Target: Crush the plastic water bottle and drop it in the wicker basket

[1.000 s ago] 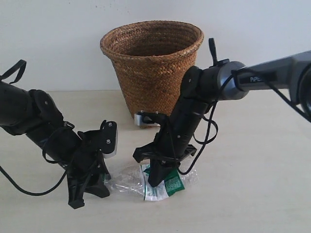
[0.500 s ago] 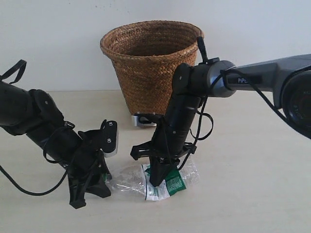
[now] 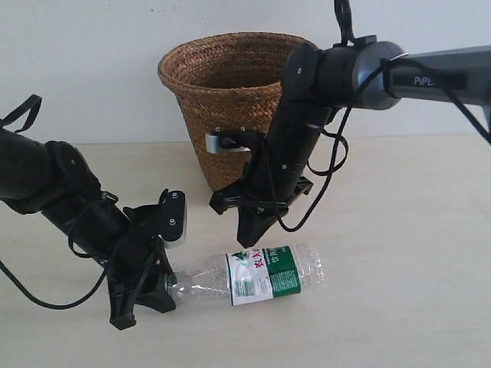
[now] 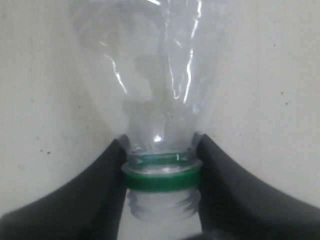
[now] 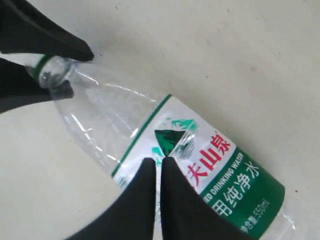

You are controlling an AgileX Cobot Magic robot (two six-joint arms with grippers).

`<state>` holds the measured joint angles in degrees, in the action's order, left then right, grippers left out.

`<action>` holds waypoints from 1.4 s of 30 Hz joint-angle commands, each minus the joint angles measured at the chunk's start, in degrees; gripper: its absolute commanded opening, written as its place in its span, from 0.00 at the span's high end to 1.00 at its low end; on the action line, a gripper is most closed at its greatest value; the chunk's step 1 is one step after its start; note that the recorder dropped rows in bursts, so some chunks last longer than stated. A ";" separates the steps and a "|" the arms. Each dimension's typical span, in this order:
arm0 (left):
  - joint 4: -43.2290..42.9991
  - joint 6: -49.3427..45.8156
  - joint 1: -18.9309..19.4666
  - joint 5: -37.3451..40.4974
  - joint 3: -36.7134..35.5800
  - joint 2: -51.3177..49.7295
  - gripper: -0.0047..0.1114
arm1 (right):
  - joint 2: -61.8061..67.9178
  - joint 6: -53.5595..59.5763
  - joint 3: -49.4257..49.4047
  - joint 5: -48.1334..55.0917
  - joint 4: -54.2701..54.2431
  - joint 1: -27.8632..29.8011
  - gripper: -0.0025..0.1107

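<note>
The plastic water bottle [image 3: 265, 276] lies on its side on the table, its green-and-white label facing up and its body looking rounded. My left gripper [image 3: 163, 285] is shut on the bottle's neck, with the green cap ring [image 4: 161, 179] wedged between its fingers and no cap on. My right gripper [image 3: 247, 241] hangs shut and empty a short way above the label [image 5: 215, 160], not touching it. The wicker basket [image 3: 230, 100] stands upright behind the right arm, at the back of the table.
The beige table [image 3: 399, 253] runs back to a white wall just behind the basket. Loose black cables [image 3: 46, 303] trail from the left arm onto the table. The right arm's forearm [image 3: 430, 73] reaches in from the right at rim height.
My right gripper has lifted off the bottle, where it pressed a second ago. The flattened bottle has sprung back to a rounder shape. The left gripper has kept its hold.
</note>
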<state>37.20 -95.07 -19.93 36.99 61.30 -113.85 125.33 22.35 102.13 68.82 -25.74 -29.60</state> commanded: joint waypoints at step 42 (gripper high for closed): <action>2.92 -0.40 -0.15 0.08 0.11 0.07 0.92 | 7.10 1.48 -0.16 0.17 -3.83 0.49 0.98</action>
<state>38.46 -95.49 -19.93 38.07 61.18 -113.96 135.08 22.50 102.86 69.32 -34.72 -29.09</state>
